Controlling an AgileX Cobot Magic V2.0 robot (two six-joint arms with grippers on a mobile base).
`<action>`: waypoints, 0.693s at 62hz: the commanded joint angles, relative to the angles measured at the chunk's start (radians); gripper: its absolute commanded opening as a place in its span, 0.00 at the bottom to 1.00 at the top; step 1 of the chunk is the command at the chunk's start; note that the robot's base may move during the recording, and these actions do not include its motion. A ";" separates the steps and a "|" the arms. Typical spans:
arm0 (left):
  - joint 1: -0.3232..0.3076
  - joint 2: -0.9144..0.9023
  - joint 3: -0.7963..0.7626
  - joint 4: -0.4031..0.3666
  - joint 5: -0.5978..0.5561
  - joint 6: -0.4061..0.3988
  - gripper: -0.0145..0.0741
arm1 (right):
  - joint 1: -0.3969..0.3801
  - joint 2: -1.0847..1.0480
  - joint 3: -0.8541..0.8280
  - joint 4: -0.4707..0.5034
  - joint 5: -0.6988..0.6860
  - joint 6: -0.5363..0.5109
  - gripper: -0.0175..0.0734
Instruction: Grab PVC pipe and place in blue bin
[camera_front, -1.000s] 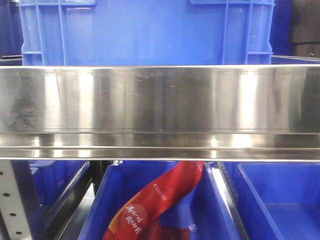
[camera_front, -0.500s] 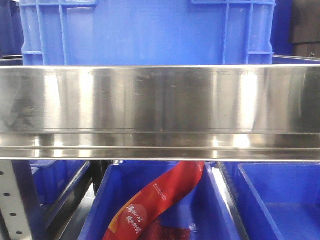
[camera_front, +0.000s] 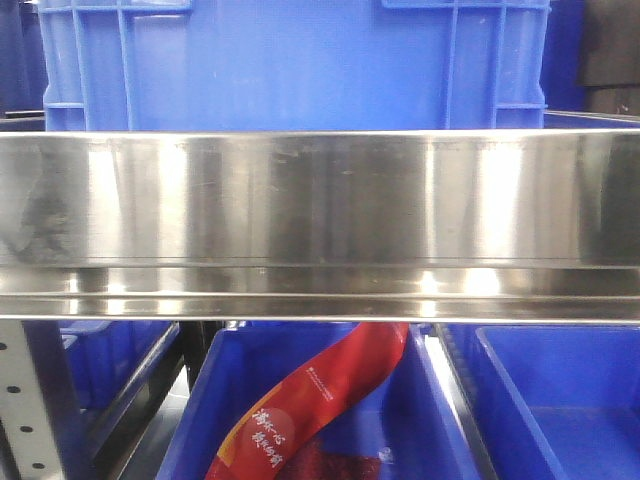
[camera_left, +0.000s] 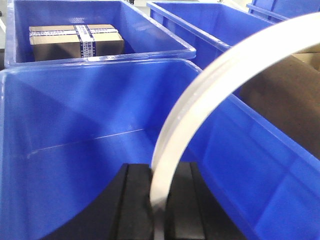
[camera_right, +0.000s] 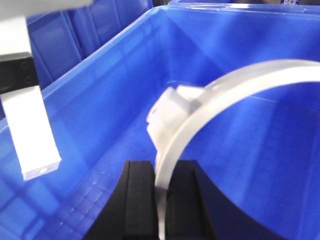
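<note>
Front view faces steel shelf rail (camera_front: 320, 200) close; wrist views look into bins.

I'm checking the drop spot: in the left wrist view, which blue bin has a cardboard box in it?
The far bin at upper left holds the taped cardboard box. The near bin, under the PVC pipe, shows only bare floor.

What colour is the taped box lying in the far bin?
Brown cardboard box with blue-and-white tape, clearest in the left wrist view.
</note>
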 joint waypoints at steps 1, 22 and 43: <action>-0.004 0.002 -0.010 -0.002 -0.033 -0.001 0.27 | -0.003 0.000 -0.008 0.003 -0.035 -0.006 0.27; -0.004 0.013 -0.010 -0.002 -0.015 -0.001 0.64 | -0.003 0.011 -0.008 0.005 -0.032 -0.006 0.60; -0.002 0.005 -0.037 0.001 0.032 -0.001 0.61 | -0.003 -0.024 -0.011 -0.013 -0.031 -0.006 0.44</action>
